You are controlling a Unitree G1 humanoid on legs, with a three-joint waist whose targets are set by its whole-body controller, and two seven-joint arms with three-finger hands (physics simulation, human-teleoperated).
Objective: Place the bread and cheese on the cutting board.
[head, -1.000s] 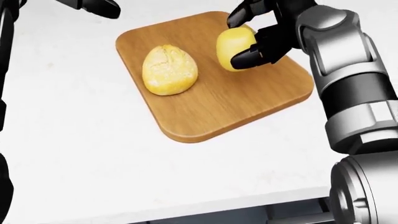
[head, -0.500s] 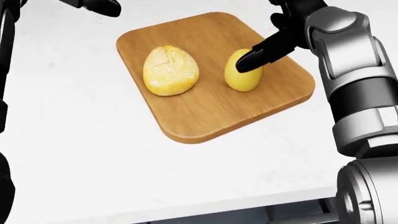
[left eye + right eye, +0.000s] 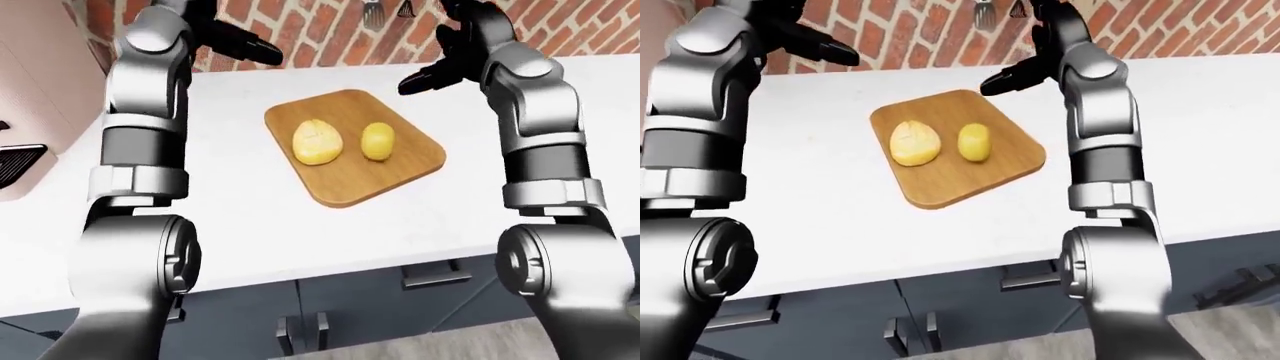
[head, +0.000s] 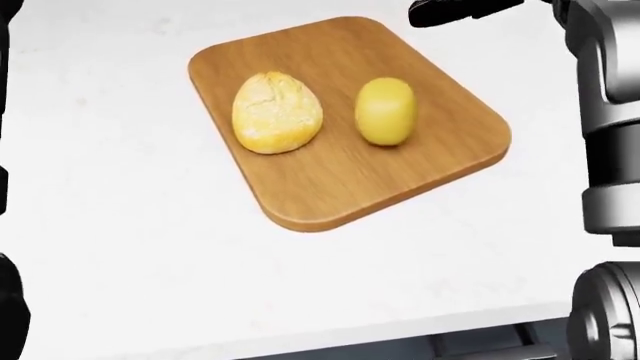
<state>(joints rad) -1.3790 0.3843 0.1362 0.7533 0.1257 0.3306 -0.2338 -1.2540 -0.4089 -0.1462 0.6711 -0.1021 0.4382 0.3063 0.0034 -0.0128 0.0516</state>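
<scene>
A wooden cutting board (image 4: 440, 169) lies on the white counter (image 4: 120, 247). On it lie a pale crusty bread roll (image 4: 277, 112) on the left and a yellow round of cheese (image 4: 386, 110) to its right, a small gap between them. My right hand (image 3: 430, 71) is open and empty, raised above the board's upper right corner, clear of the cheese. My left hand (image 3: 245, 46) is open and empty, held high above the counter beyond the board's upper left.
A red brick wall (image 3: 330, 30) with hanging utensils (image 3: 372, 11) runs along the top of the eye views. Dark cabinet drawers (image 3: 400, 292) sit under the counter's near edge. A pale cabinet (image 3: 40, 97) stands at the left.
My right hand let go of the cheese, which now lies on the board, and rose up and away to the upper right. The bread has not moved.
</scene>
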